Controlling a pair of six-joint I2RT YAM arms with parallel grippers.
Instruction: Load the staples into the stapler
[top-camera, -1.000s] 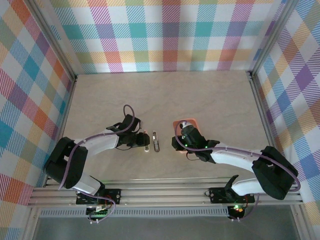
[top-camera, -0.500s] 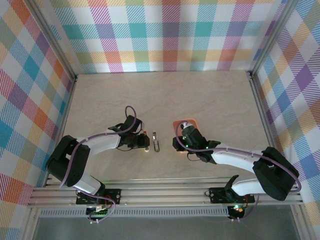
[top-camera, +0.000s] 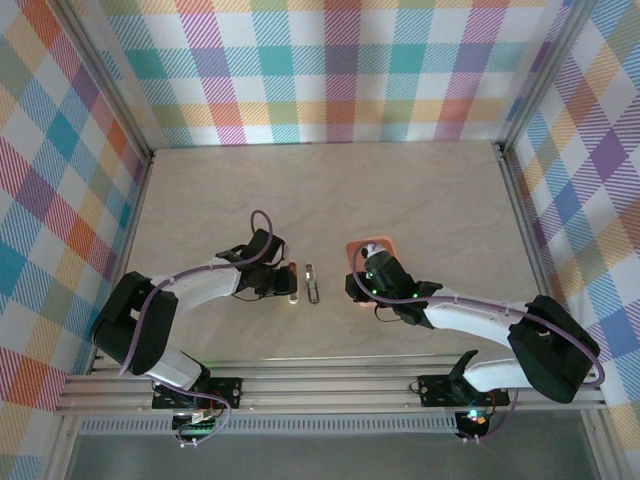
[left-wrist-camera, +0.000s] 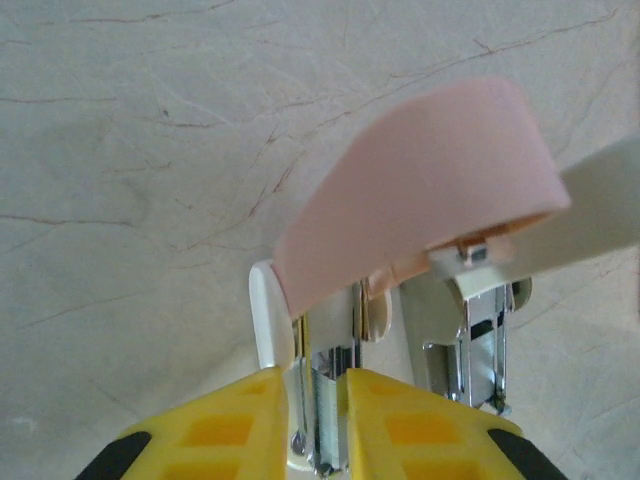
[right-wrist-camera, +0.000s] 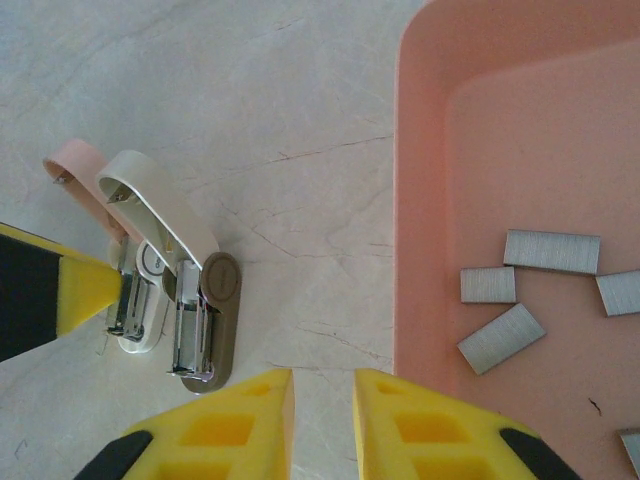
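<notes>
The stapler (top-camera: 313, 285), grey with a pale whitish top, lies on the table, also seen in the right wrist view (right-wrist-camera: 205, 300) and the left wrist view (left-wrist-camera: 480, 340). Right beside it on its left lies a white-and-pink mini stapler (top-camera: 293, 285) (left-wrist-camera: 420, 190) (right-wrist-camera: 75, 165). My left gripper (top-camera: 283, 283) (left-wrist-camera: 320, 375) is part open around that pink one's metal channel. The staples (right-wrist-camera: 550, 250), several grey strips, lie in the salmon-orange tray (right-wrist-camera: 420, 200) (top-camera: 372, 243). My right gripper (right-wrist-camera: 322, 375) (top-camera: 362, 268) hangs over bare table just left of the tray, narrowly open with nothing in it.
Checked walls and metal rails enclose the table (top-camera: 420, 190) on three sides. The right arm covers part of the tray in the top view. Both staplers have their tops swung up.
My left gripper has closed in on the white-and-pink stapler's metal channel. The right arm and the grey stapler have stayed put.
</notes>
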